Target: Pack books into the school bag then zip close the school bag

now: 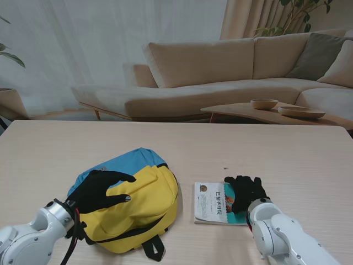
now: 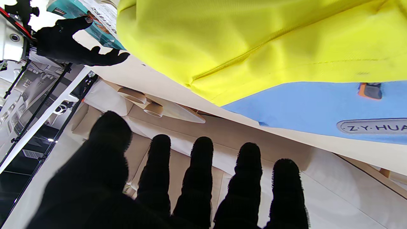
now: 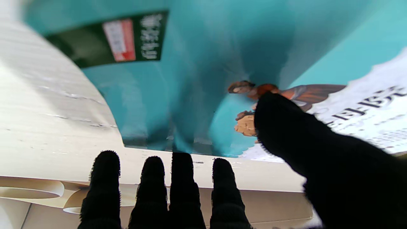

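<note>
A yellow and blue school bag [image 1: 135, 196] lies flat on the table, left of centre and near me. My left hand [image 1: 99, 189], in a black glove, hovers over or rests on its left side with fingers spread, holding nothing. The left wrist view shows the bag's yellow fabric [image 2: 270, 38] close by. A teal and white book [image 1: 216, 203] lies flat just right of the bag. My right hand [image 1: 245, 191] is spread over the book's right part. In the right wrist view the fingers [image 3: 182, 187] extend over the teal cover [image 3: 197, 63]; contact cannot be judged.
The light wooden table [image 1: 276, 154] stretches far to the back and both sides. Beyond it stand a beige sofa [image 1: 209, 72] and a low table with two wooden bowls [image 1: 287, 107]. A black strap buckle [image 1: 154, 249] pokes from the bag toward me.
</note>
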### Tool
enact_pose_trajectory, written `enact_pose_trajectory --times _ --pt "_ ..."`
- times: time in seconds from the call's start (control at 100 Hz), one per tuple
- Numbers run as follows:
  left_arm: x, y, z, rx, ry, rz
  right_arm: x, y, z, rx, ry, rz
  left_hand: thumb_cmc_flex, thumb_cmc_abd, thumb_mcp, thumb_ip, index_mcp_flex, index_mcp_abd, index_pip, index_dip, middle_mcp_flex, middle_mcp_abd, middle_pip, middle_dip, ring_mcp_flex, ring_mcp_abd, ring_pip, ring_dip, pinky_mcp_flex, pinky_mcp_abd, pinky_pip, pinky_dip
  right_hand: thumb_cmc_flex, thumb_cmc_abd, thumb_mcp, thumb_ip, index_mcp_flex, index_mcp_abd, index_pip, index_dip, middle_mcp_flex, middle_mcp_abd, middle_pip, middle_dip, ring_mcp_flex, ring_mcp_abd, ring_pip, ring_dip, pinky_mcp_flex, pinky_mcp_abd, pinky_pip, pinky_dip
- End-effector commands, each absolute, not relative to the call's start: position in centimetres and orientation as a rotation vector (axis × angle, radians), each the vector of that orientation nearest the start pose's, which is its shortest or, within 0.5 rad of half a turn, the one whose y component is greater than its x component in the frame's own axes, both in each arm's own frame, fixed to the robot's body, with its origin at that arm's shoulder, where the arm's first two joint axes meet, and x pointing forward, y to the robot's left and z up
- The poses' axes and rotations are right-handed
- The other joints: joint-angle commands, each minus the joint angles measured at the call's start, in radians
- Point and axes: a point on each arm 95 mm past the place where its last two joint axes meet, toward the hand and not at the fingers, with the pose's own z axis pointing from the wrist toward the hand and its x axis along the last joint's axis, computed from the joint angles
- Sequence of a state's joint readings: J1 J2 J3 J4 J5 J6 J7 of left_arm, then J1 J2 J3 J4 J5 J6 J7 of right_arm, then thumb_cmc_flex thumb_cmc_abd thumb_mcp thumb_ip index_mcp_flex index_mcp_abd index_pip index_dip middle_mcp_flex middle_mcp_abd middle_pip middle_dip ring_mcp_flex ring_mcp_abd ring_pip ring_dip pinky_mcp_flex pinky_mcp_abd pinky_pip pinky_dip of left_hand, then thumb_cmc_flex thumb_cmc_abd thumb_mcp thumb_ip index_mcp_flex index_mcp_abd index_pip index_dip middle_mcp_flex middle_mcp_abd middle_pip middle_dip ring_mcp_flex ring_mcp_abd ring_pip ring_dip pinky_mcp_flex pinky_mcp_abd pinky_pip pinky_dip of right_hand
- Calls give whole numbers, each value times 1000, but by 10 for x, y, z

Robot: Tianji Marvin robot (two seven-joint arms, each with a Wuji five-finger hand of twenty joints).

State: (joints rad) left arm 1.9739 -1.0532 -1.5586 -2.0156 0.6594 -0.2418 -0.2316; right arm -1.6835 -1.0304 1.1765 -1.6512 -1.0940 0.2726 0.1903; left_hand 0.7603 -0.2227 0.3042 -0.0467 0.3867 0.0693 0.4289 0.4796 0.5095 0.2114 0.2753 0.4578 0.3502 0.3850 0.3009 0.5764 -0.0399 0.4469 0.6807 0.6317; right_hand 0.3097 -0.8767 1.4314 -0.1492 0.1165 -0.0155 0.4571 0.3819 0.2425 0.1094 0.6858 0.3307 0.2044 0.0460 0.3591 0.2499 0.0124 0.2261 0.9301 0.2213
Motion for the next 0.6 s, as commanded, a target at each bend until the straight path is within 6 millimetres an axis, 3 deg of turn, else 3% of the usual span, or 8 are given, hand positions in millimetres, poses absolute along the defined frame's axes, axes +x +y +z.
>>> enact_pose_trajectory --times 0.0,0.19,0.33,0.59 --pt "308 31 -268 -1411 1585 -1778 327 -41 -426 1499 1726 863 -18 -9 27 20 -30 9 -3 -22 -25 -11 4 6 -18 -23 -24 -18 -17 -24 -39 17 182 -133 -152 -12 -25 17 33 12 86 -27 113 50 25 -1 36 27 4 17 -10 -12" --pt "312 33 -269 -1416 1602 -1779 326 -41 -433 1504 1714 868 -18 -8 26 20 -34 9 -4 -22 -29 -13 4 7 -22 -24 -25 -17 -17 -24 -39 18 254 -194 -105 -15 -9 22 103 -14 137 -103 353 149 53 -10 150 87 17 19 17 5" --pt "312 33 -269 -1414 1601 -1782 324 -40 -440 1496 1708 876 -18 -9 25 20 -35 10 -4 -22 -32 -14 7 9 -24 -25 -24 -16 -16 -24 -40 19 310 -234 -69 -18 16 28 151 -34 182 -143 472 213 79 -14 257 141 30 26 35 18" --pt "311 34 -268 -1405 1599 -1783 325 -35 -448 1466 1705 897 -18 -13 27 19 -42 10 -5 -23 -40 -16 10 12 -30 -28 -23 -14 -18 -27 -43 19 381 -254 -29 -9 42 28 221 -55 257 -274 581 645 113 -67 644 332 50 29 87 56"
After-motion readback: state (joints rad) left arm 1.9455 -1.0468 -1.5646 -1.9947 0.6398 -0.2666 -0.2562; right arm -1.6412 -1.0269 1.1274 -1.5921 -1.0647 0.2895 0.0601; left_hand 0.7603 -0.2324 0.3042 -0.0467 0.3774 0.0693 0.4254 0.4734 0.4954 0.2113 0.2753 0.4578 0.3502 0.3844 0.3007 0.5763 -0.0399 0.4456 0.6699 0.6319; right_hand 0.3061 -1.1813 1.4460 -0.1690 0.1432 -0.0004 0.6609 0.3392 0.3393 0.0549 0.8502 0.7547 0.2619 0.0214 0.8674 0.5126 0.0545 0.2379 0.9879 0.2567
